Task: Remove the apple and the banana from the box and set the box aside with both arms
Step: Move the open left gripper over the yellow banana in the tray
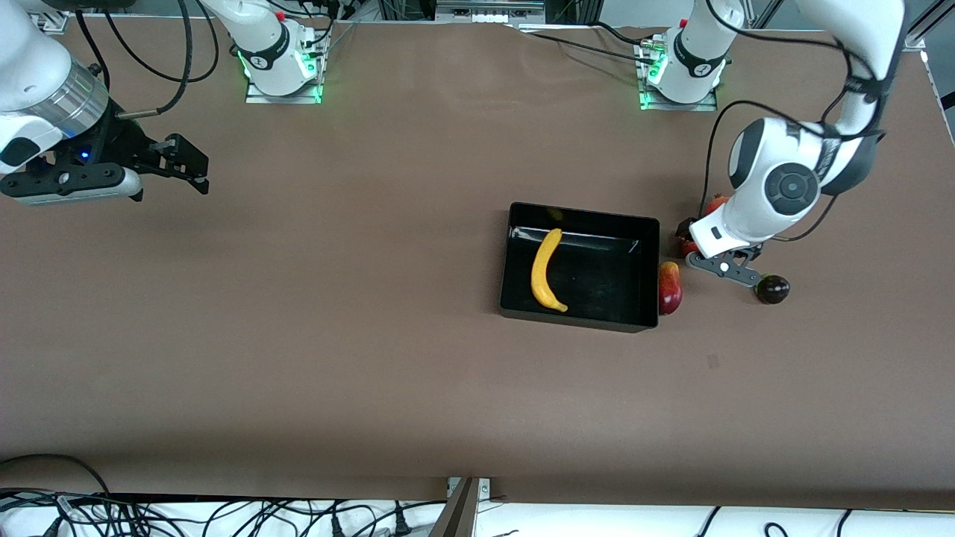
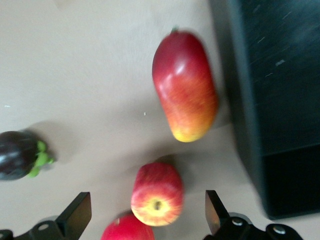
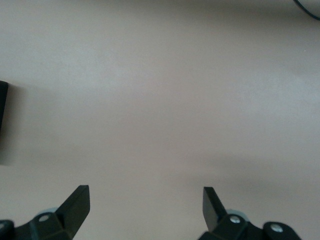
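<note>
Front view: I see the shallow glossy black plastic box (image 1: 582,267) sitting on the brown worktop (image 1: 336,335) toward the left arm's end, with the long curved yellow banana (image 1: 546,270) lying inside it. The oblong red-yellow mango (image 1: 669,288) rests on the worktop just beside the box's wall at that end. The dark purple round fruit (image 1: 772,289) lies apart from the mango, closer still to the left arm's end. A red pomegranate (image 1: 716,203) shows only partly past the left arm's wrist.

In the left wrist view I note the round red-yellow apple (image 2: 157,194) directly between the spread black fingers (image 2: 76,214) of the left gripper (image 2: 147,212); nothing is pinched. The pomegranate touches the apple.

The right gripper (image 1: 179,160) waits over bare worktop at the right arm's end, well apart from the box, fingers (image 3: 75,202) spread and holding nothing.
</note>
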Robot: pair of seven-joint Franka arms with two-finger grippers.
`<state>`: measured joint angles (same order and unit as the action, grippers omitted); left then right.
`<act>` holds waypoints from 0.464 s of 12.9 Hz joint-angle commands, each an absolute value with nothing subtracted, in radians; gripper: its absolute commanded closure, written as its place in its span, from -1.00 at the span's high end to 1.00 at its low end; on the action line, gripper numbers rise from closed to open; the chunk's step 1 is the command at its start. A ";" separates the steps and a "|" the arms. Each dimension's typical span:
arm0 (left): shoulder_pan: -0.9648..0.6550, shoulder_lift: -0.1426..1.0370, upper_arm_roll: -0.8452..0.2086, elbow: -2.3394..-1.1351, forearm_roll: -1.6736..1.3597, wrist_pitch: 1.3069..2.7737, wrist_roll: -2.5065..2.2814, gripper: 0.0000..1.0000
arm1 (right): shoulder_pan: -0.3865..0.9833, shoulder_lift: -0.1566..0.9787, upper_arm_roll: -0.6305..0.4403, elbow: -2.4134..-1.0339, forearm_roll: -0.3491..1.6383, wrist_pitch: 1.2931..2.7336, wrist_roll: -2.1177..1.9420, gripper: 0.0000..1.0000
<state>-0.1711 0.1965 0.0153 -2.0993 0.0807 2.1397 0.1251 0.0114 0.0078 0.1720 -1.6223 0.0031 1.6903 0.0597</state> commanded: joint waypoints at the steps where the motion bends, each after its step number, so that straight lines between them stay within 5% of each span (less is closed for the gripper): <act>1: -0.213 0.209 -0.047 -1.918 0.029 1.962 -0.031 1.00 | 0.014 0.011 0.172 -1.611 -0.014 1.689 0.061 1.00; 6: -0.296 0.319 -0.198 -1.848 0.021 2.046 -0.493 1.00 | 0.014 0.014 0.172 -1.611 -0.014 1.689 0.061 1.00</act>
<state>-0.2676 0.2345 -0.1815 -1.8982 0.0352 2.0007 -0.3836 0.0114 0.0081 0.1712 -1.6224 0.0030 1.6902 0.0597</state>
